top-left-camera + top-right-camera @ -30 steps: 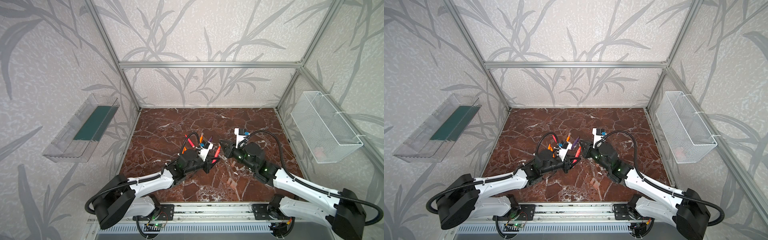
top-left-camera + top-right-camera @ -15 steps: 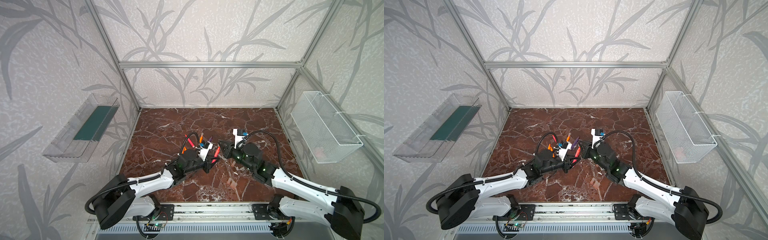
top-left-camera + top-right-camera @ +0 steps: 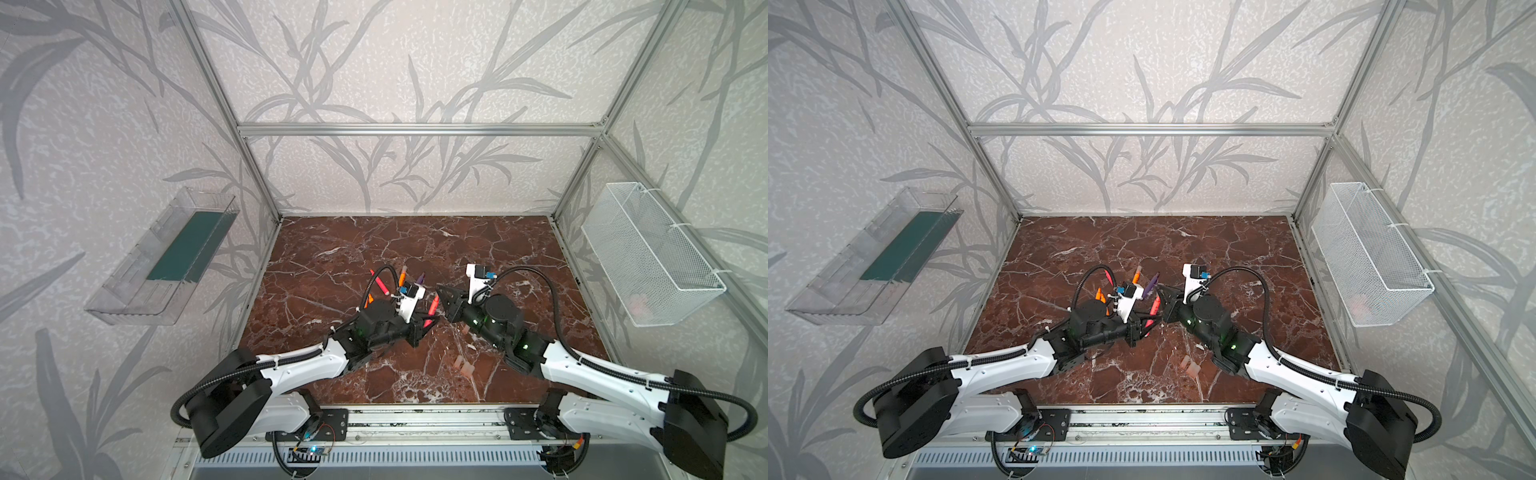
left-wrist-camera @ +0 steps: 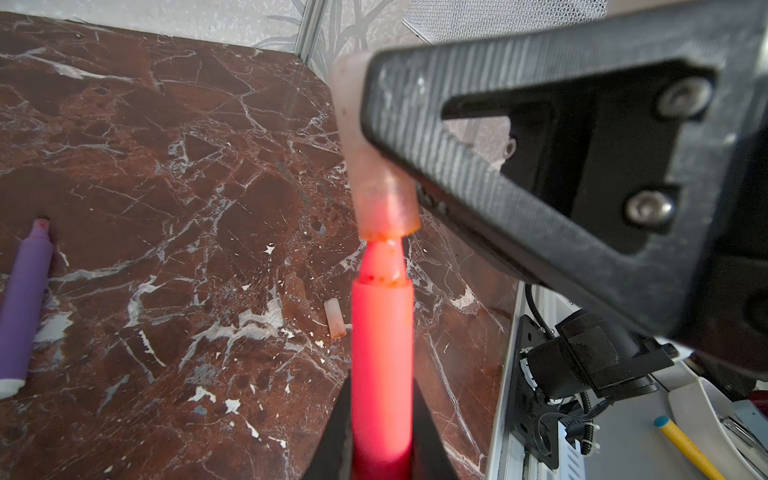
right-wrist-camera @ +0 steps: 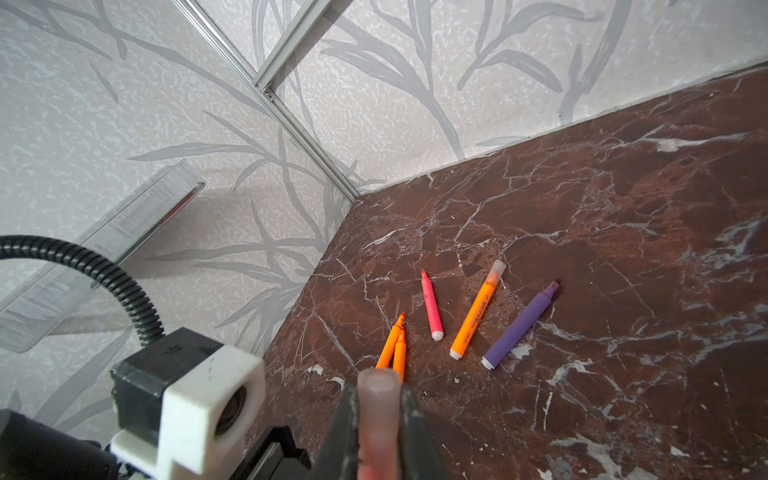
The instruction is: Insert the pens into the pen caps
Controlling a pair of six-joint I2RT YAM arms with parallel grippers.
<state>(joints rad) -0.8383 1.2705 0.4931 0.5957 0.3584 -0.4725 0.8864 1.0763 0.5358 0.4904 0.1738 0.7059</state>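
Pale walls [image 3: 374,62] printed with grey leaves enclose a red-brown marbled table [image 3: 374,249]. An aluminium bar [image 3: 415,129] crosses the upper middle. A clear shelf [image 3: 124,291] hangs at frame left and a white wire basket [image 3: 623,249] at frame right.

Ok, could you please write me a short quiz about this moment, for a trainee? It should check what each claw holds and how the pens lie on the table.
1. True or false: the left claw holds a purple pen.
2. What does the right claw grip? A) an orange pen B) a pale cap C) nothing
3. Of the loose pens lying on the table, how many already wear a cap?

Key
1. False: it holds the red-pink pen.
2. B.
3. One, the orange pen.
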